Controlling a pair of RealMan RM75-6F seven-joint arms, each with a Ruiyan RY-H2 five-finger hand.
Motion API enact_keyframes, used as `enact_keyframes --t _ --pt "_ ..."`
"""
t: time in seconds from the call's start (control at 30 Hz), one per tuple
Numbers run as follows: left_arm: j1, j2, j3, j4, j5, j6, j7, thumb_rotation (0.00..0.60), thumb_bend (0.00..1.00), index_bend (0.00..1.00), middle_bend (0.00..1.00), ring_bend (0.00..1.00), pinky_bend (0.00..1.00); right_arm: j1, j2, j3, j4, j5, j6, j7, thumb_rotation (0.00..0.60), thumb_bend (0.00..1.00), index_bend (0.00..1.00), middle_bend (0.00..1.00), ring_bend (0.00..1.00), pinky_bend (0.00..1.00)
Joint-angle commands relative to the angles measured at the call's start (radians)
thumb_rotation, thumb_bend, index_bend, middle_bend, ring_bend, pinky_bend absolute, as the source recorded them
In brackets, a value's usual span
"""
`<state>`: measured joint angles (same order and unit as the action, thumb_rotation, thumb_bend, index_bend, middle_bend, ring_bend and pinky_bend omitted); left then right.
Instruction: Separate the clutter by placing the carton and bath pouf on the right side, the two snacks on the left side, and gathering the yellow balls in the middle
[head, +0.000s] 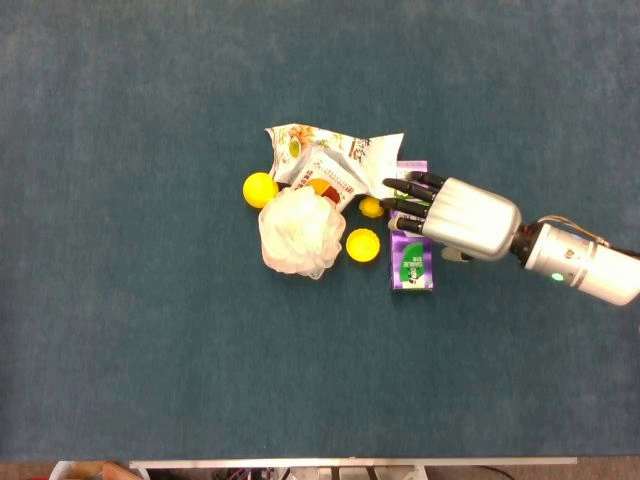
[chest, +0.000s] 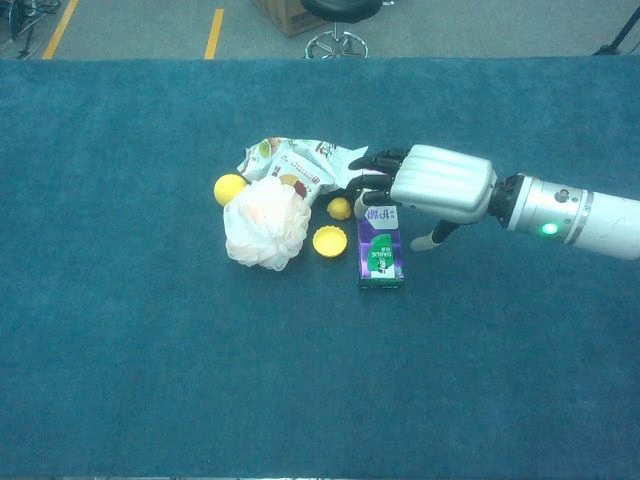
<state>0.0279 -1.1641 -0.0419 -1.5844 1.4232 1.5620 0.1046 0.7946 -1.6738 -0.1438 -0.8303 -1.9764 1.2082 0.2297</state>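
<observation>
The purple carton (head: 411, 262) (chest: 380, 254) lies flat at the right edge of the clutter. My right hand (head: 455, 215) (chest: 428, 183) hovers over its far end, fingers spread and reaching left across it, thumb (chest: 432, 238) down on its right side; whether it touches the carton I cannot tell. The white bath pouf (head: 298, 232) (chest: 264, 226) sits left of the carton. Two snack bags (head: 330, 161) (chest: 295, 162) overlap behind the pouf. Yellow balls lie at the pouf's left (head: 259, 189) (chest: 229, 188), between pouf and carton (head: 362, 244) (chest: 329, 241), and by my fingertips (head: 371, 207) (chest: 340, 208). My left hand is out of sight.
The teal table cloth (head: 140, 330) stretches wide on both sides of the clutter. The table's front edge (head: 350, 463) runs along the bottom of the head view. A chair base (chest: 336, 40) stands on the floor beyond the far edge.
</observation>
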Motion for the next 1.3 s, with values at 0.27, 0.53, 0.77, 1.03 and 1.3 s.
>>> enact_keyframes --t 0.27,0.53,0.77,1.03,1.3 --pt "0.008 0.0 0.003 0.006 -0.002 0.001 -0.01 0.6 0.45 0.32 0.19 0.09 0.2 0.033 -0.06 -0.024 0.087 0.013 -0.031 0.035 0.6 0.0 0.32 0.22 0.08 0.21" --pt "0.018 0.004 0.005 0.01 -0.002 0.009 -0.024 0.6 0.45 0.32 0.19 0.09 0.2 0.042 -0.11 -0.042 0.166 0.025 -0.038 0.061 0.6 0.0 0.32 0.23 0.1 0.22" --pt "0.025 0.004 0.007 0.017 -0.003 0.011 -0.032 0.6 0.44 0.32 0.19 0.09 0.2 0.034 -0.128 -0.05 0.206 0.033 -0.002 0.061 0.6 0.0 0.33 0.41 0.27 0.29" --pt "0.025 -0.002 0.007 0.019 0.002 0.01 -0.029 0.6 0.45 0.32 0.19 0.09 0.2 0.019 -0.132 -0.058 0.229 0.043 0.04 0.06 0.6 0.0 0.53 0.66 0.51 0.45" --pt "0.027 -0.008 0.008 0.022 0.003 0.009 -0.027 0.6 0.44 0.32 0.19 0.09 0.2 0.003 -0.102 -0.07 0.207 0.054 0.054 0.043 0.6 0.0 0.59 0.73 0.59 0.48"
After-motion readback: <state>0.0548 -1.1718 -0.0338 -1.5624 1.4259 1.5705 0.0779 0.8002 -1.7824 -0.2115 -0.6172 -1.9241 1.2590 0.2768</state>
